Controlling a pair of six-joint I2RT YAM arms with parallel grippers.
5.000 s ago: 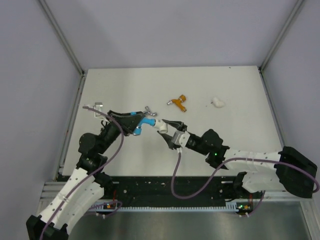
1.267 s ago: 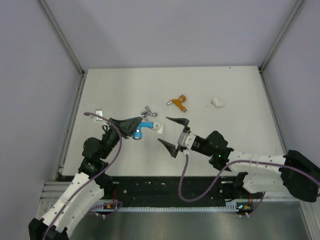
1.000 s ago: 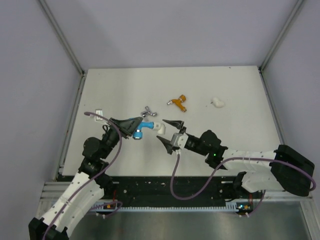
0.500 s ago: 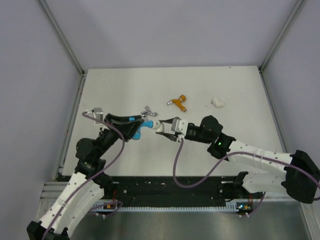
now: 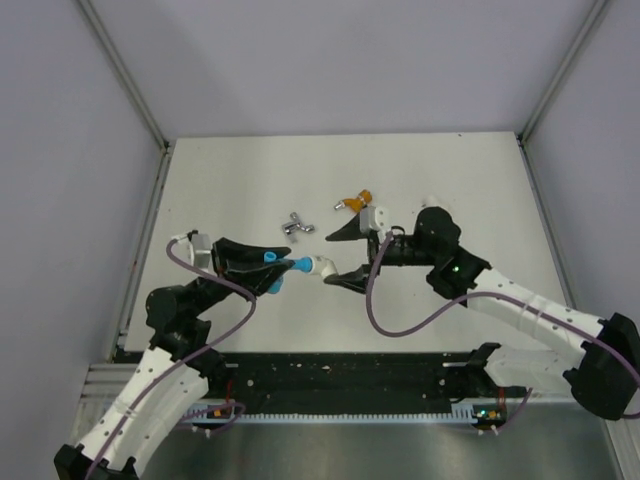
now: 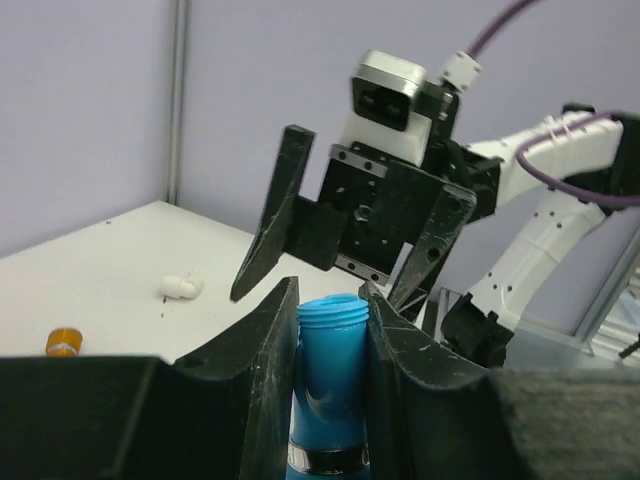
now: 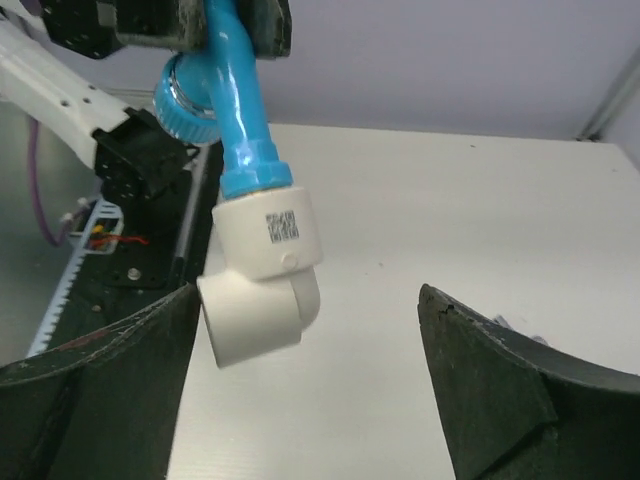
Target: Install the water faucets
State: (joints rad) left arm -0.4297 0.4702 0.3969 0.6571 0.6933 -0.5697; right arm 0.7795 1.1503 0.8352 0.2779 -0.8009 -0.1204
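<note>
The left gripper point(image 5: 278, 270) is clamping tight on the bright blue faucet point(image 5: 298, 264), holding it up off the white table point(image 5: 480, 190). A white elbow fitting point(image 7: 262, 285) is sitting on the faucet's end. The silver faucet point(image 5: 297, 223) is lying on the table just behind. The right gripper point(image 5: 332, 260) is standing with its jaws wide apart, the elbow hanging between them ungripped. The orange faucet point(image 5: 352, 201) and a second white elbow fitting point(image 5: 430, 201) are lying behind the right arm.
</note>
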